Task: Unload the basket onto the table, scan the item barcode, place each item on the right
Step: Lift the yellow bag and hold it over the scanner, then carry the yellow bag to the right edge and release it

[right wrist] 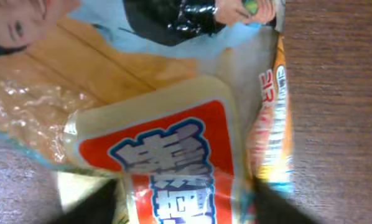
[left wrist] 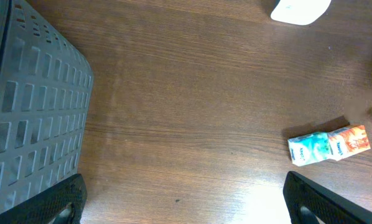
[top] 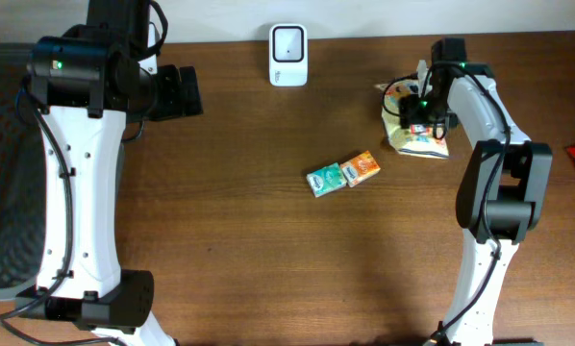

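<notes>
Right gripper (top: pixel 420 120) sits low over a snack packet (top: pixel 417 142) at the table's far right; whether its jaws are pinching it cannot be told. The left gripper (left wrist: pixel 186 208), spread wide, hovers beside a grey basket (left wrist: pixel 30 112). The scanner (top: pixel 288 55) stands far centre.

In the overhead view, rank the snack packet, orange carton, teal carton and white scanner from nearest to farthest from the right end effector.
1. Snack packet: directly beneath the right end effector, on the table's right side.
2. Orange carton: mid-table, to the packet's left.
3. Teal carton: right beside the orange one, further left.
4. White scanner: at the back edge, centre.
</notes>
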Tool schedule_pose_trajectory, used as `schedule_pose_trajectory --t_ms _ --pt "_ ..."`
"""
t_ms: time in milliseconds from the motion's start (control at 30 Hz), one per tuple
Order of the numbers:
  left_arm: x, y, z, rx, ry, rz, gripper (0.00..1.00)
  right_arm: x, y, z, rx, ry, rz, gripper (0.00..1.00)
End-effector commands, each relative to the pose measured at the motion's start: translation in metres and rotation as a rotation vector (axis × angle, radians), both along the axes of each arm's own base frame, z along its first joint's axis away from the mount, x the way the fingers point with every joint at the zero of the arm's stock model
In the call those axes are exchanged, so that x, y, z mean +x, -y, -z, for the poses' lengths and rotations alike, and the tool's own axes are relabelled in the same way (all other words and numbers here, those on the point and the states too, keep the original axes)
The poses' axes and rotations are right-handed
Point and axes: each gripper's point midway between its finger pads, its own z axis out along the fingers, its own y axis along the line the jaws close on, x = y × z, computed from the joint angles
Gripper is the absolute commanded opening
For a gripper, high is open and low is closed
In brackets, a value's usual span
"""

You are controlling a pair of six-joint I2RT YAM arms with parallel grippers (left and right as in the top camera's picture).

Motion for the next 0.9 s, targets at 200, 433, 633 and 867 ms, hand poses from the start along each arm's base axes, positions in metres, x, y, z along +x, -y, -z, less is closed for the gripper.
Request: schedule_pose_trajectory --t_ms 200,433,633,867 --pt "-0.003 -0.003 -0.007 0.004 0.021 -0.012 0.99 0.0 -0.049 -0.04 0.107 0.002 0.018 0.04" --pt "-0.003 -0.003 -0.007 0.004 0.021 -0.012 0.99 0.078 -0.168 -0.15 0.392 0.417 -0.052 0.04" --pt "-0.003 -0.003 -0.007 0.004 0.021 -0.012 0.99 0.12 -0.263 -0.178 0.268 0.779 -0.047 0.04" --pt "-0.003 -0.003 -0.007 0.004 0.021 -0.012 0.99 0.131 -0.272 -0.182 0.275 0.857 -0.04 0.04"
